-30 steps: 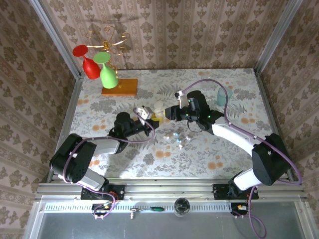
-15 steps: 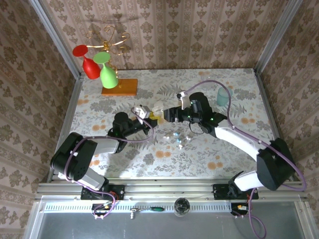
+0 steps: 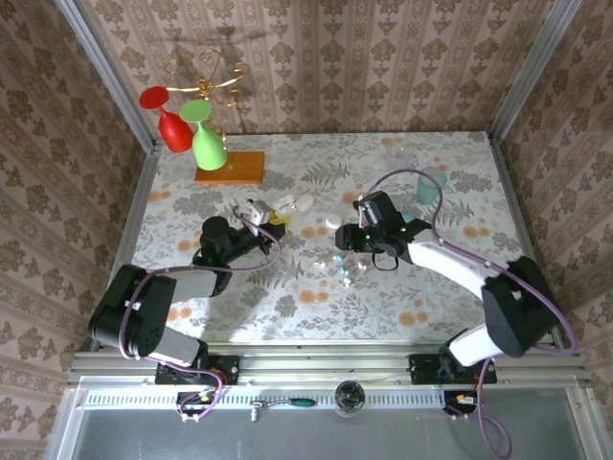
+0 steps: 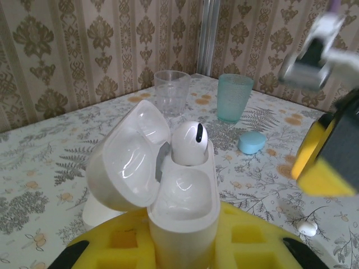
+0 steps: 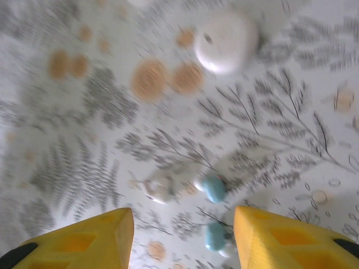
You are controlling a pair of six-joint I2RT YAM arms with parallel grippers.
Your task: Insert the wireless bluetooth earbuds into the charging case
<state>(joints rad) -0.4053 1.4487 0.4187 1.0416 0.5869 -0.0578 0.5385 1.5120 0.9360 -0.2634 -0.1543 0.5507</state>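
At left claw [image 4: 185, 252]: clamped on white case [image 4: 185, 196], lid open, one earbud [image 4: 189, 143] seated; upright so the empty socket faces up
Above table [image 3: 460, 172], right claw [image 5: 182, 235]: apart, empty; poised over loose earbuds [image 5: 208, 186], likely to pick one

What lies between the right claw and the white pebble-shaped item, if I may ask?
Right wrist view: a white earbud and two blue earbuds close to the right claw, then bare cloth to the white pebble-shaped item.
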